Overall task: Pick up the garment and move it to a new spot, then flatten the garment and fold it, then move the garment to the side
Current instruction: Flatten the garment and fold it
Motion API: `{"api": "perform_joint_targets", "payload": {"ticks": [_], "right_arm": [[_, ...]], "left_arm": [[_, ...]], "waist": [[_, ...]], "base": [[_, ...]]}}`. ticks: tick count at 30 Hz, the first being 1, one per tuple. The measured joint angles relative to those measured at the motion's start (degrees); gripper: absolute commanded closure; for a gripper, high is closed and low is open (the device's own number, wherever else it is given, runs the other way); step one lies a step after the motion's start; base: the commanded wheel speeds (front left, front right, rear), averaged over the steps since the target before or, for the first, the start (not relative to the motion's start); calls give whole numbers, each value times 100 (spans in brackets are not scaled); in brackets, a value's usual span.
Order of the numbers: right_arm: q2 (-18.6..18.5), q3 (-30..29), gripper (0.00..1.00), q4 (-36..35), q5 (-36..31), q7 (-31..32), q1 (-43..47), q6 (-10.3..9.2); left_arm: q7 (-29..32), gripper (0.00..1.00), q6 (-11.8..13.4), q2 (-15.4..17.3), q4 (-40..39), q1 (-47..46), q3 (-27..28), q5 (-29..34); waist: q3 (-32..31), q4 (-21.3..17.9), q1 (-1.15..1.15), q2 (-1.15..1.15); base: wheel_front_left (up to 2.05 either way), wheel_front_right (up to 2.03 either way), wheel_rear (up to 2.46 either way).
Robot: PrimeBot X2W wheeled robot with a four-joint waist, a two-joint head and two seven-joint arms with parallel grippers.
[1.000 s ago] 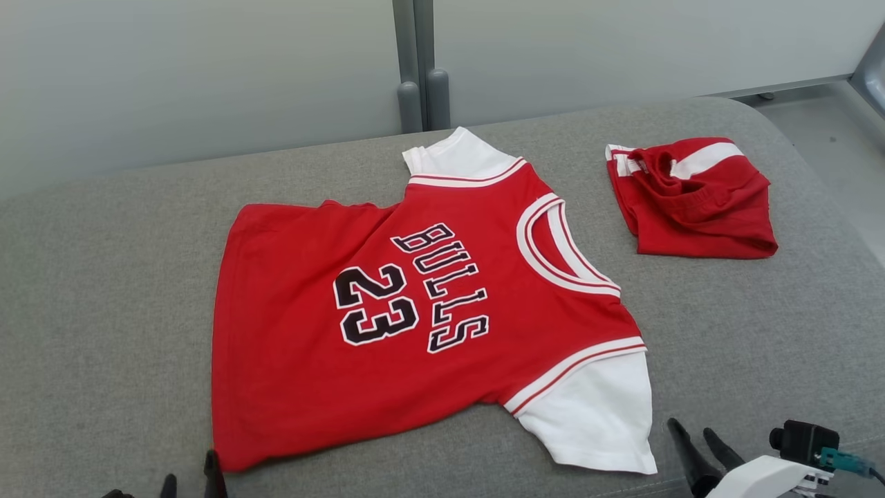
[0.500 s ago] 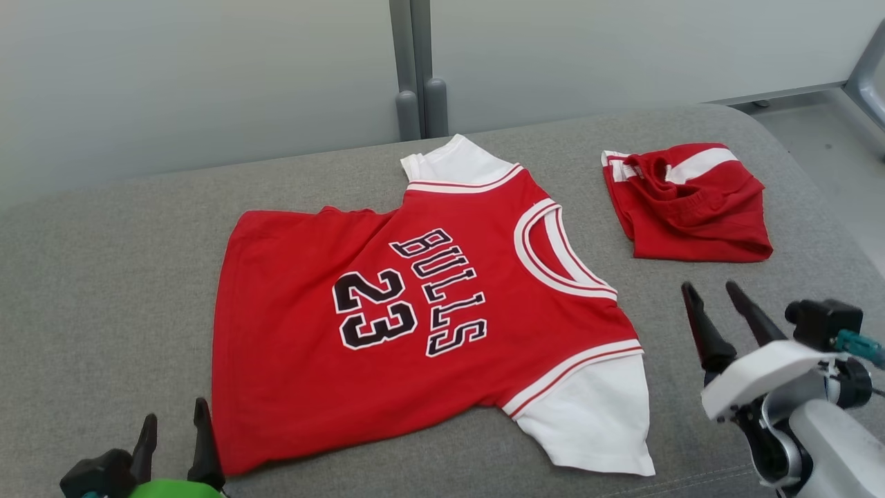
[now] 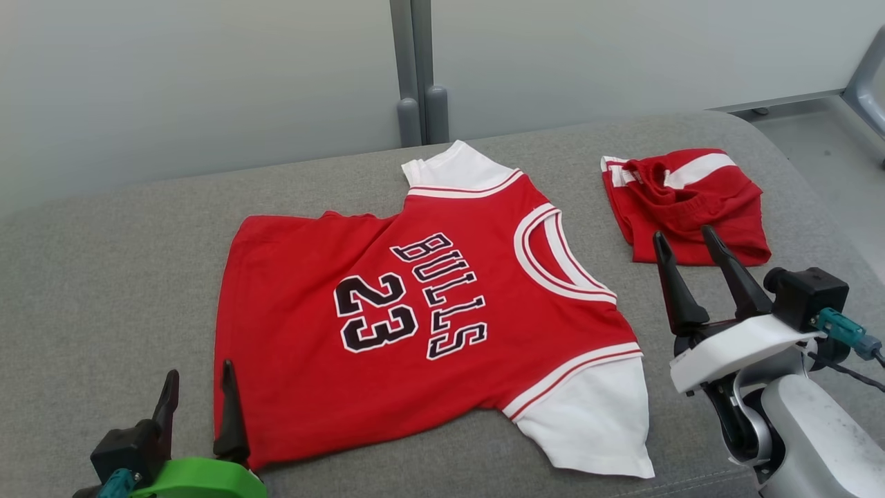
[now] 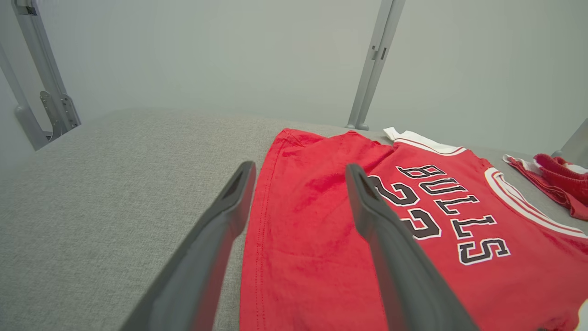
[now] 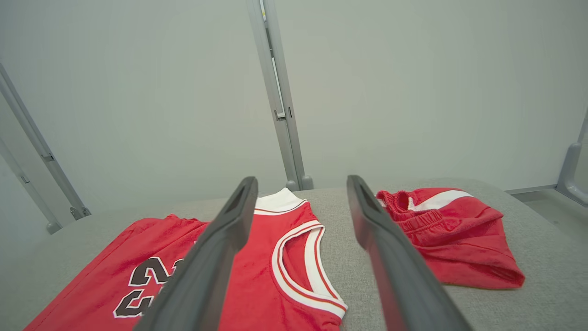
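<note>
My left claw [image 3: 199, 373], wide open and empty, sits at the jersey's [image 3: 442, 277] seven o'clock; my right claw [image 3: 683, 236], likewise open and empty, hangs at the shorts' [image 3: 691, 200] six o'clock.

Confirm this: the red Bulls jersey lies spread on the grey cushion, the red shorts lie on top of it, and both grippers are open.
One thing is wrong: the red shorts lie not on the Bulls jersey but apart from it on the grey cushion, past its collar, as the head view shows. The left gripper and right gripper are open.
</note>
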Motion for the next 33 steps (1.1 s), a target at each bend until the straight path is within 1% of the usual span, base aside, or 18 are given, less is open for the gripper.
{"api": "perform_joint_targets", "payload": {"ticks": [3, 9, 12, 33], "right_arm": [[23, -14, 0, -52, -88, 0, 113, -42], [123, -45, 0, -103, -289, 0, 331, -51], [140, -78, 0, -147, -341, 0, 363, -93], [296, -240, 0, -244, -525, 0, 677, -99]], "left_arm": [[0, 0, 0, -4, -13, 10, -8, 84], [0, 0, 0, -46, -35, 123, -5, 232], [0, 0, 0, -60, -35, 157, -5, 241], [0, 0, 0, -149, -114, 223, -2, 324]], "waist": [[-16, -4, 0, 0], [-39, -15, 0, 0], [-45, -18, 0, 0], [-37, 14, 0, 0]], "base": [[0, 0, 0], [0, 0, 0], [0, 0, 0], [0, 0, 0]]}}
